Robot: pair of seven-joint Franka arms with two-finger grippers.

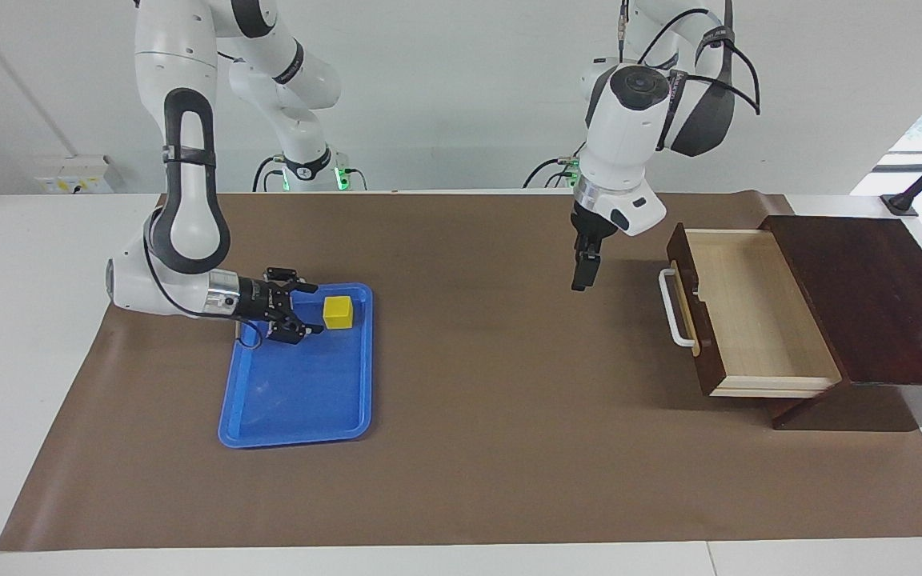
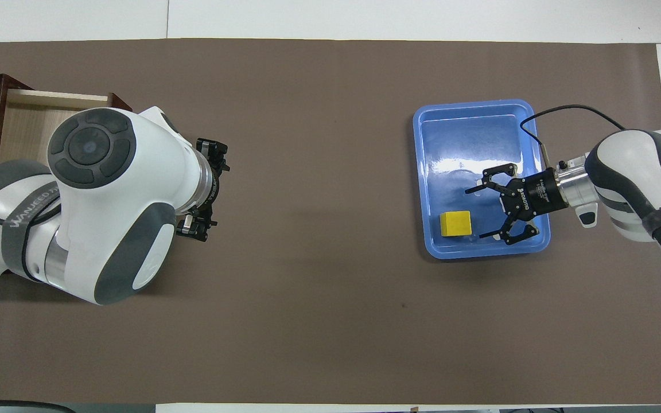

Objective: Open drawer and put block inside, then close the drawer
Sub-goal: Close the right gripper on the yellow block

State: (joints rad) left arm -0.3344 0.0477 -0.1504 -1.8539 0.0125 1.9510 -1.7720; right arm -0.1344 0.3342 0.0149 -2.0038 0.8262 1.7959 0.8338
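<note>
The drawer (image 1: 749,312) stands pulled out of its dark wooden box (image 1: 869,296) at the left arm's end of the table. Its pale interior is bare, and it also shows in the overhead view (image 2: 26,120). Its white handle (image 1: 675,308) faces the middle of the table. The yellow block (image 1: 338,312) sits in a blue tray (image 1: 293,400), in the part nearer to the robots, also seen from overhead (image 2: 455,223). My right gripper (image 1: 313,306) is open, low over the tray, fingertips just short of the block (image 2: 475,213). My left gripper (image 1: 581,276) hangs over the mat beside the handle, apart from it.
A brown mat (image 1: 493,416) covers the table. The blue tray (image 2: 474,123) lies toward the right arm's end. In the overhead view the left arm's white wrist (image 2: 112,195) hides part of the drawer.
</note>
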